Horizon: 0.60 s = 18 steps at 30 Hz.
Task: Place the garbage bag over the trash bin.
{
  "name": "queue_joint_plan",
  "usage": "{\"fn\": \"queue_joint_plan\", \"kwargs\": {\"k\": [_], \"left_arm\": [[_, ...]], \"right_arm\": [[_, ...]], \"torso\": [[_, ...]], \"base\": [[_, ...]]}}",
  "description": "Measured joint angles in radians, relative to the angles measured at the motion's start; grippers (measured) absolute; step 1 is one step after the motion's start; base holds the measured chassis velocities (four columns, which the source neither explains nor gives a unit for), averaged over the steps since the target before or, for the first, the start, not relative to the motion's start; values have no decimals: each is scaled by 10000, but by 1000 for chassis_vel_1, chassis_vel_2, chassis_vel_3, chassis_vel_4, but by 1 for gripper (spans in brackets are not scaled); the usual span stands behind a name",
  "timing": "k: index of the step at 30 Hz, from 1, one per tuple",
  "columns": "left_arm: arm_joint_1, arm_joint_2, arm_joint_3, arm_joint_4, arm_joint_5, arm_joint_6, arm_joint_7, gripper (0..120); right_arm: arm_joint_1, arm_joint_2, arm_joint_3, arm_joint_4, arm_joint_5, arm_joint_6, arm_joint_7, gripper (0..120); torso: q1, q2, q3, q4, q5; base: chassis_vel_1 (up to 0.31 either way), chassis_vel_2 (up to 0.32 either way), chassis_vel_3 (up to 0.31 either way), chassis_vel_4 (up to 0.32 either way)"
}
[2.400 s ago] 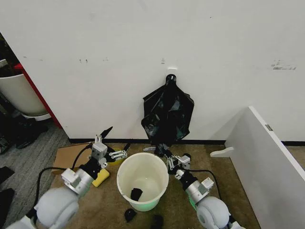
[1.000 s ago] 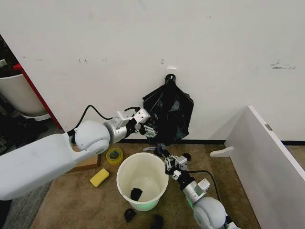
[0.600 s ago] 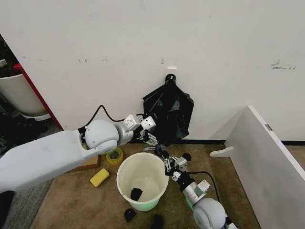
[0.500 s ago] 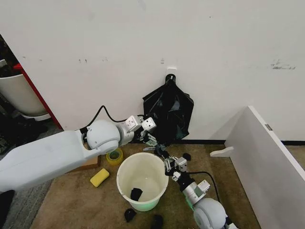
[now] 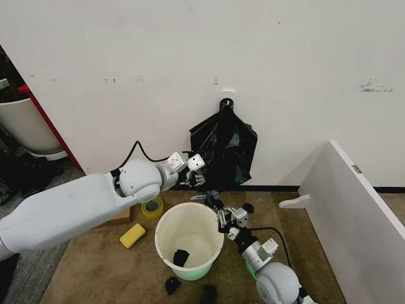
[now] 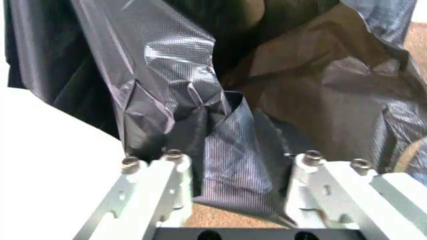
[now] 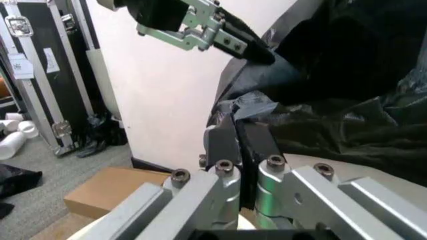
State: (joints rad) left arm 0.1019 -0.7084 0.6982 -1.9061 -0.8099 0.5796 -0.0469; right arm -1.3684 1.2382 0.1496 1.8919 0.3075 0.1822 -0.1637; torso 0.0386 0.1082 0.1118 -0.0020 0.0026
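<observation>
Nearest, low and just under the clenched right gripper (image 5: 219, 209): round white plastic trash bin (image 5: 166, 235), upright, mouth bare, one small black scrap (image 5: 181, 257) lying on its floor. Two more black scraps (image 5: 172, 285) on the carpet beside its base. Pinched between those right fingers (image 7: 227, 142), the bottom hem of the glossy, crinkly black garbage bag (image 5: 223, 151), hung from a wall hook (image 5: 227, 92) above. Higher, at the bag's side edge, the left gripper (image 6: 235, 172), partly open and closing with a fold of film lying between the fingers, not closed on it. Likely trouble: thin plastic torn at the hook by a downward tug, or only one layer caught and the mouth kept shut.
</observation>
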Motion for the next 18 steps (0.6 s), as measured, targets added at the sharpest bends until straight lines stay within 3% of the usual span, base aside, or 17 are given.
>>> {"fn": "queue_joint_plan", "kwargs": {"k": [2, 8, 18], "left_arm": [[322, 12, -355, 5, -3, -128, -117, 15], [966, 58, -975, 2, -41, -752, -376, 0], [3157, 125, -2770, -304, -891, -2895, -603, 0]], "right_arm": [[4, -11, -7, 2, 4, -1, 4, 0], [22, -33, -42, 7, 11, -3, 16, 0], [10, -60, -84, 208, 18, -33, 54, 0]], "torso": [[0, 0, 0, 1, -1], [0, 0, 0, 1, -1], [0, 0, 0, 2, -1]], "base": [[0, 0, 0, 0], [0, 0, 0, 0], [0, 0, 0, 0]]}}
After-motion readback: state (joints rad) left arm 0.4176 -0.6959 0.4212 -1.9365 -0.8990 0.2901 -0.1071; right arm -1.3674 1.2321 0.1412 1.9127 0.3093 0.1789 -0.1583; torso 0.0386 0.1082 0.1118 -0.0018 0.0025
